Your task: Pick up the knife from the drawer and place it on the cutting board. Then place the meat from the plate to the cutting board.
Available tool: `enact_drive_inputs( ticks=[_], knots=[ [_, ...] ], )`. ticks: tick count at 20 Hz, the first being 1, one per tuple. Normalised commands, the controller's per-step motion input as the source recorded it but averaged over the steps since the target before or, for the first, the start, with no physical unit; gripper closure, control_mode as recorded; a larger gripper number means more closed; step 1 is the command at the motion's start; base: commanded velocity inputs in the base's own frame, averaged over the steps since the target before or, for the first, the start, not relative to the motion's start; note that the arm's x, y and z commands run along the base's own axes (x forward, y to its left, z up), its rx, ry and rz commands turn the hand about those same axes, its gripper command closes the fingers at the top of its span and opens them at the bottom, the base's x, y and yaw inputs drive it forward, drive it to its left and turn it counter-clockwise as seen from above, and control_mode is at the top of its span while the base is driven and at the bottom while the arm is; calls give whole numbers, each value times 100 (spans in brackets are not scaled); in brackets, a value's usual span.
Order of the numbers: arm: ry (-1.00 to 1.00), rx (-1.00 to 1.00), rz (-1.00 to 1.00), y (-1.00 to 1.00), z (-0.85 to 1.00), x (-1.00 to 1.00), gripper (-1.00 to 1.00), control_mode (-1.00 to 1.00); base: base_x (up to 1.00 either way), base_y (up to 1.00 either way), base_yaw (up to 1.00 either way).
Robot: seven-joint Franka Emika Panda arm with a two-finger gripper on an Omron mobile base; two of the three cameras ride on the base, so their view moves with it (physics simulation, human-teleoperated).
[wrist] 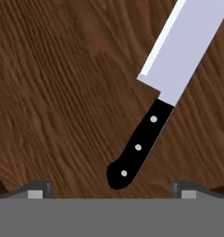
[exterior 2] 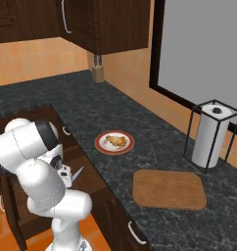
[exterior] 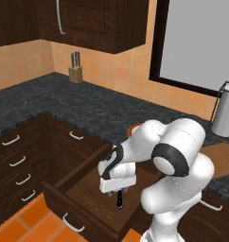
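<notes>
Knife (wrist: 155,92), black riveted handle and pale blade, lies flat on the floor of the open dark-brown drawer (exterior: 59,201). Cutting board (exterior 2: 169,189) flat on the bench, bare. Meat (exterior 2: 116,141), golden-tan lump, sits on the red-rimmed white plate (exterior 2: 100,145), apparently just apart from the board.

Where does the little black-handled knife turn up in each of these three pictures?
Left base view: knife low centre, handle poking out beneath the gripper, inside the open drawer.
Right base view: pale blade tip left of centre, beside the arm.
Hand view: centre to upper right, lying on the drawer floor.
Shared landmark: the drawer's wood floor.
</notes>
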Motion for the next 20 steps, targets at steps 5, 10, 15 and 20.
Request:
enact_drive_inputs(
  ticks=[5,10,15,20],
  knots=[
    [0,-6,0,-1,-36,31,-100,-100,0,0,0],
    [0,-2,0,-13,-42,11,-100,-100,0,0,0],
    [0,-1,0,-14,-51,6,-100,-100,0,0,0],
    [0,0,0,18,-51,-4,100,-100,0,0,0]
  ],
)
